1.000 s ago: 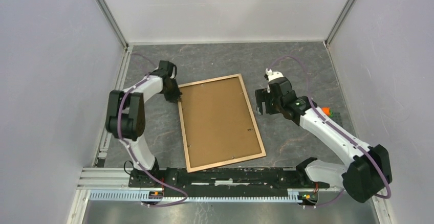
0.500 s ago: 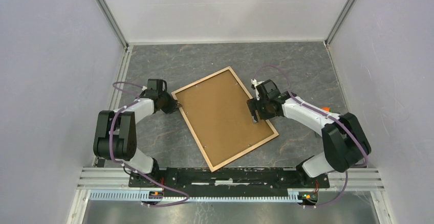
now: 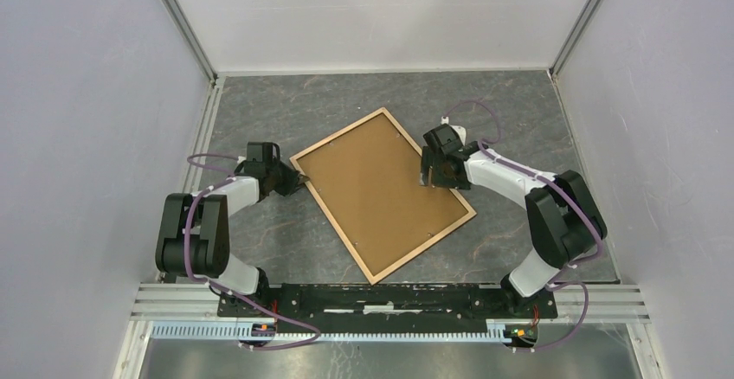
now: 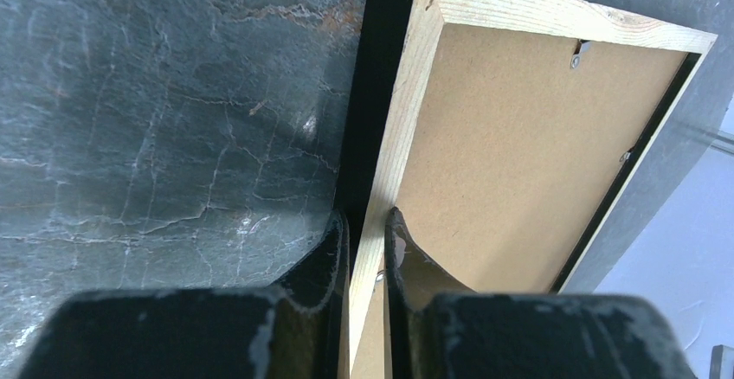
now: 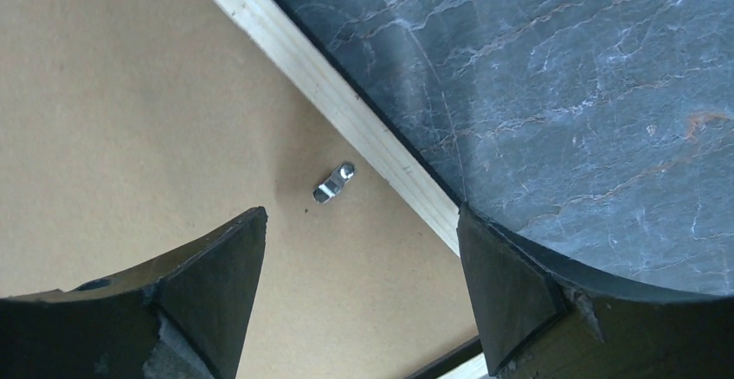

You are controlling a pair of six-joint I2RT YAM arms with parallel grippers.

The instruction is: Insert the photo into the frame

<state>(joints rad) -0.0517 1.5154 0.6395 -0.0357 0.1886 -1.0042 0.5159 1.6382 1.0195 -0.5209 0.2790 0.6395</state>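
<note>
Grey marbled table [image 3: 346,106], walled in white on three sides.

Item 1, left arm [image 3: 195,228]: elbow folded back near the table's left edge, forearm low and reaching right. Left gripper [image 4: 368,223]: fingers clamped on the frame's [image 4: 394,128] rail, close to its left corner, one finger outside the rail and one inside against the board [image 3: 381,193].

Item 2, right arm [image 3: 554,215]: elbow folded at the right, forearm reaching left and away. Right gripper [image 5: 362,215]: fingers wide apart, holding nothing, poised over the frame's right rail, one tip above the board and one above the table.

Item 3, frame: flat on the mid-table, turned diagonally, back face up. Thin pale wood rails, black along the outer and inner edges, plain brown board filling the opening.

Views: overhead gives the whole frame and both arm poses. Left wrist alone shows the grip, wood grain and small metal tabs at the far rail. Right wrist alone shows a silver clip [image 5: 333,183] on the board beside the rail, between the open fingers.
</note>
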